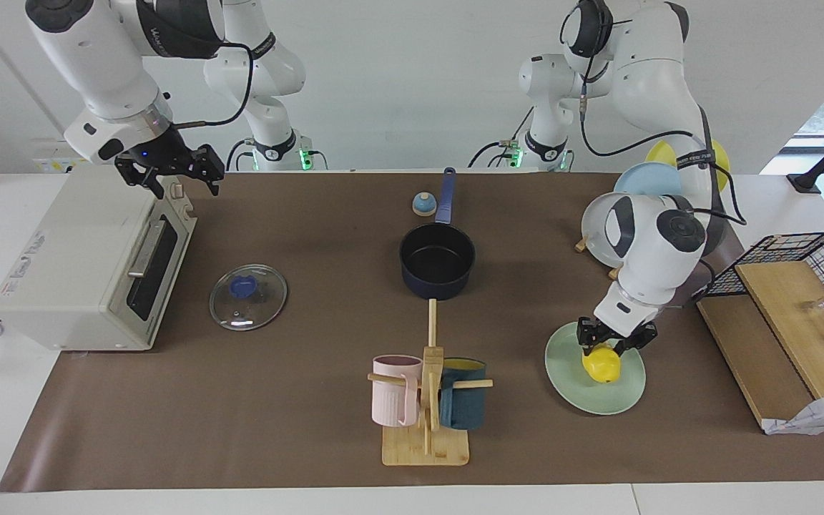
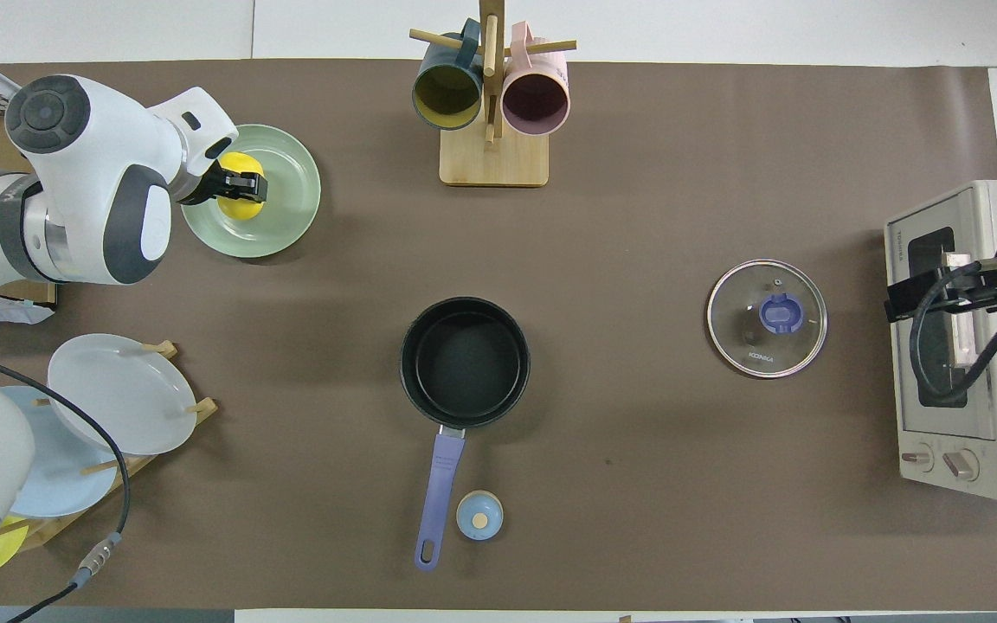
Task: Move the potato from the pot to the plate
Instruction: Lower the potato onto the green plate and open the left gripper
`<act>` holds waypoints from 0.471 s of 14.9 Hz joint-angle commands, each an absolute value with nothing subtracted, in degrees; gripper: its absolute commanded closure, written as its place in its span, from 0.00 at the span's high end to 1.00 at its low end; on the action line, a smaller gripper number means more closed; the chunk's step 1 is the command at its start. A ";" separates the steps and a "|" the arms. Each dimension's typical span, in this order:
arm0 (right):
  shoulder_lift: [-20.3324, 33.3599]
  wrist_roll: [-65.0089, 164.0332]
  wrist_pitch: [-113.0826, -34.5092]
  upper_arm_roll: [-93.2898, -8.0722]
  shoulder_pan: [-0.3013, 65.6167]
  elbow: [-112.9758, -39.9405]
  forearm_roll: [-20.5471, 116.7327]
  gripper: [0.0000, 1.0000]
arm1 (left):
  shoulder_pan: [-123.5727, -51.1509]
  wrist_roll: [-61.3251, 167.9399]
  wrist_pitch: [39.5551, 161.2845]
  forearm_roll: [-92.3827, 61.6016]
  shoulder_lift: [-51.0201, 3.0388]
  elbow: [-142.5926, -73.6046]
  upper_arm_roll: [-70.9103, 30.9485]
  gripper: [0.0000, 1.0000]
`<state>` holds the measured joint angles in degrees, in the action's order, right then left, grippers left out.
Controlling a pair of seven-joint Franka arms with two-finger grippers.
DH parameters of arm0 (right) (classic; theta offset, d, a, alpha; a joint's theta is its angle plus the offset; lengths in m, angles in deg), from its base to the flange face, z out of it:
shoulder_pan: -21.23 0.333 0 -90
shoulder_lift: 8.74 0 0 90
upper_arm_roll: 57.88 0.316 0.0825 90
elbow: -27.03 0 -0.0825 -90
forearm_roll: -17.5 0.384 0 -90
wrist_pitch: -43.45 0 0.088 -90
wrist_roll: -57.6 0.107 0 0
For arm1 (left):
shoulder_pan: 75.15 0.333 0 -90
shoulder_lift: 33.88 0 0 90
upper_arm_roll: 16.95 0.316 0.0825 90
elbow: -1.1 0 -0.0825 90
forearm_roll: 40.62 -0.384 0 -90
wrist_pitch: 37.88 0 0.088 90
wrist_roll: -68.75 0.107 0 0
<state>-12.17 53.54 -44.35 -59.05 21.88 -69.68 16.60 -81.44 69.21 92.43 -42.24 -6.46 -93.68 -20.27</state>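
The yellow potato (image 1: 601, 363) sits on the pale green plate (image 1: 623, 393) toward the left arm's end of the table. My left gripper (image 1: 606, 350) is down over it, with a finger on either side of the potato's top. In the overhead view the left gripper (image 2: 241, 187) covers part of the potato (image 2: 241, 206) on the plate (image 2: 291, 208). The navy pot (image 1: 437, 259) stands empty mid-table, its blue handle (image 1: 445, 194) toward the robots. My right gripper (image 1: 187, 179) waits open and empty over the toaster oven.
A white toaster oven (image 1: 90, 265) stands at the right arm's end, with a glass lid (image 1: 248, 297) beside it. A mug rack (image 1: 426, 400) holds a pink and a teal mug. There is also a plate rack (image 2: 109, 407), a small blue bell (image 1: 423, 204) and a wire basket with boards (image 1: 791, 286).
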 commanded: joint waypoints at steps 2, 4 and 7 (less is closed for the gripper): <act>-12.69 54.35 -45.32 -60.17 22.03 -70.00 16.71 1.00 | -81.12 69.54 92.91 -43.69 -6.10 -93.65 -20.47 1.00; -12.69 54.17 -44.80 -60.17 22.02 -70.26 16.80 1.00 | -80.86 69.54 92.29 -43.60 -6.71 -93.12 -20.47 1.00; -12.69 54.17 -44.79 -60.08 22.37 -70.26 16.80 1.00 | -79.45 69.45 86.34 -43.08 -10.57 -91.89 -20.38 1.00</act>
